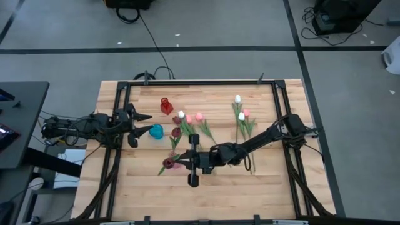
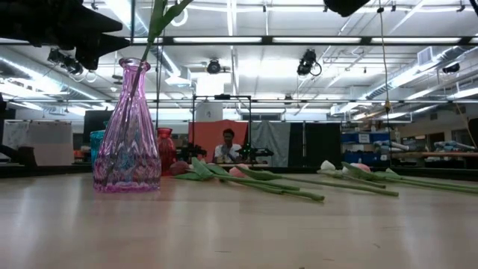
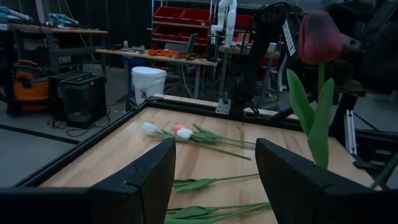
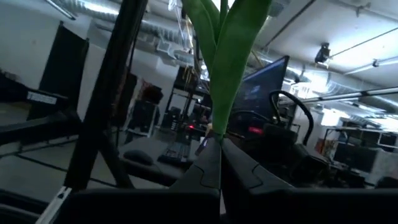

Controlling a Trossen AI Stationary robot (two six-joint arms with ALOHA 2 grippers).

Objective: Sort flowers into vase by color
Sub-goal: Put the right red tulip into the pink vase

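Observation:
A pink-purple glass vase (image 2: 127, 138) stands near the table's middle (image 1: 178, 164). A dark red tulip (image 3: 319, 37) stands upright over it, its stem (image 2: 149, 52) going down into the vase's mouth. My right gripper (image 4: 221, 142) is shut on this tulip above the vase (image 1: 185, 161). Other tulips (image 1: 189, 119) in white, pink and dark red lie flat on the table, with a second group (image 1: 241, 112) farther right. My left gripper (image 1: 145, 124) waits open at the table's left, level, with nothing between its fingers (image 3: 149, 180). My right gripper pinches the tulip's stem, with its green leaves (image 4: 219, 121), between its two shut fingers. It comes from the table's right, slanting a little upward, and the fingers lie across the stem. The tulip stands upright, head up, and its lower end is inside the pink-purple vase.
A red vase (image 1: 166, 105) and a teal vase (image 1: 156, 131) stand left of the lying tulips, close to my left gripper. A black frame (image 1: 187, 83) runs around the table. A person (image 2: 226, 146) sits far behind the table.

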